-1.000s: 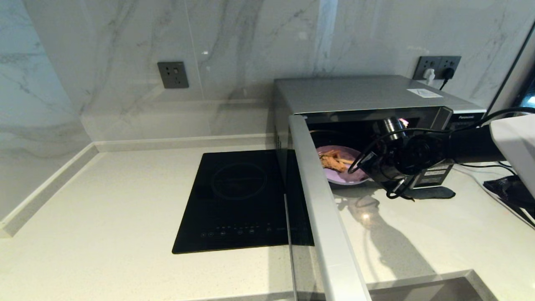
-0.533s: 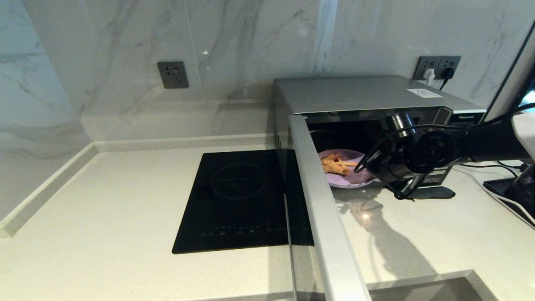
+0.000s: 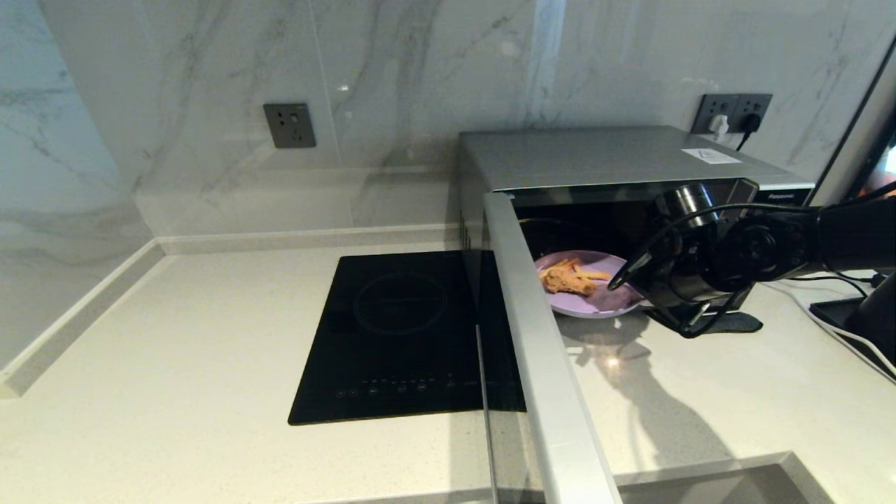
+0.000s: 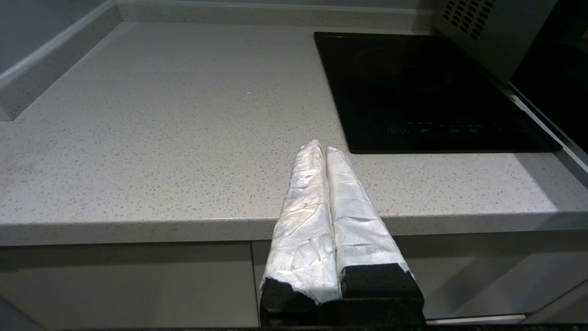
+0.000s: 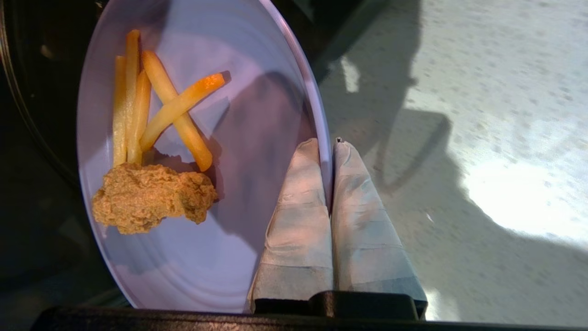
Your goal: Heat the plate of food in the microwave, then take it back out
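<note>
The pale-lavender plate of food (image 3: 586, 294) (image 5: 193, 239), with a brown fried piece (image 5: 151, 196) and orange-yellow fries (image 5: 174, 110), hangs at the mouth of the silver-grey microwave (image 3: 595, 157), partly past its sill. The microwave door (image 3: 539, 350) is swung wide toward me. My right gripper (image 5: 327, 143) (image 3: 633, 290) is shut on the plate's rim, one finger over it and one under. Parked high in front of the counter edge, my left gripper (image 4: 320, 147) is shut with nothing in it.
A flat black glass hob (image 3: 406, 336) lies left of the open door. A dark mat (image 3: 728, 322) and cables (image 3: 805, 301) lie on the counter (image 3: 175, 364) right of the microwave. Wall sockets (image 3: 731, 112) sit behind it. A marble wall backs the counter.
My right gripper has drawn back to the right and slightly up with the plate, bringing it from inside the microwave cavity out to its opening. The left arm has not moved.
</note>
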Robot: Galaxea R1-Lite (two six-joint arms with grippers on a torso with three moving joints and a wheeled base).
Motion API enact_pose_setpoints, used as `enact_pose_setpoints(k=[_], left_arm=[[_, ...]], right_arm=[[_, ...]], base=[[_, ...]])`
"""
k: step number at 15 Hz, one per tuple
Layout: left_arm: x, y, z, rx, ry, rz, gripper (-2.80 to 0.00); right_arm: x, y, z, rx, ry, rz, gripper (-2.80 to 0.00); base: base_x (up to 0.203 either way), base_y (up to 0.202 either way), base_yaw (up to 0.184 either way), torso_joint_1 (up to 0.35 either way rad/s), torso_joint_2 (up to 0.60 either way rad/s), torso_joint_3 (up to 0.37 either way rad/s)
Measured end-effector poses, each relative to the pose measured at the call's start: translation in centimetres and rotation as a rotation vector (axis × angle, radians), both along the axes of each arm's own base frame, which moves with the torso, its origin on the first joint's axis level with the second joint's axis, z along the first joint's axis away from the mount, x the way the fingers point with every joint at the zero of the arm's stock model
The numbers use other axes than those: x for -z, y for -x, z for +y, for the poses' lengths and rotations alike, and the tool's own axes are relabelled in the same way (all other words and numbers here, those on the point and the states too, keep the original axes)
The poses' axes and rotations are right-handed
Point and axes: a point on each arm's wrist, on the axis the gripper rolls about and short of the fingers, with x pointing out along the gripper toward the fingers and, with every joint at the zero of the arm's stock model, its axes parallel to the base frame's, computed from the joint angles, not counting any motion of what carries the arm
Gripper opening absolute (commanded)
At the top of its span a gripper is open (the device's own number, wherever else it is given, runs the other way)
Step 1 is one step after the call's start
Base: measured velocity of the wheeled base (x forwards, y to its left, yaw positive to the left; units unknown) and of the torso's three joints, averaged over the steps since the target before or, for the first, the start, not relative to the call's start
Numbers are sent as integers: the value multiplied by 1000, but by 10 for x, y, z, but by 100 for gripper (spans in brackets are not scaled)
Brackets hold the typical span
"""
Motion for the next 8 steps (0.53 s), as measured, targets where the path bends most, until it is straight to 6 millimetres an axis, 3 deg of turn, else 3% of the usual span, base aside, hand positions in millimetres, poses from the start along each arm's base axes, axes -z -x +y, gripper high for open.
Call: enact_pose_setpoints(k=[4, 8], left_arm=[[0, 0, 0, 0, 0, 0, -280], [0, 0, 0, 0, 0, 0, -280]], right_arm=[[-9, 22, -9, 12, -2, 5, -280], [-26, 60, -18, 17, -4, -9, -280]], base=[[0, 0, 0, 0, 0, 0], [0, 0, 0, 0, 0, 0]])
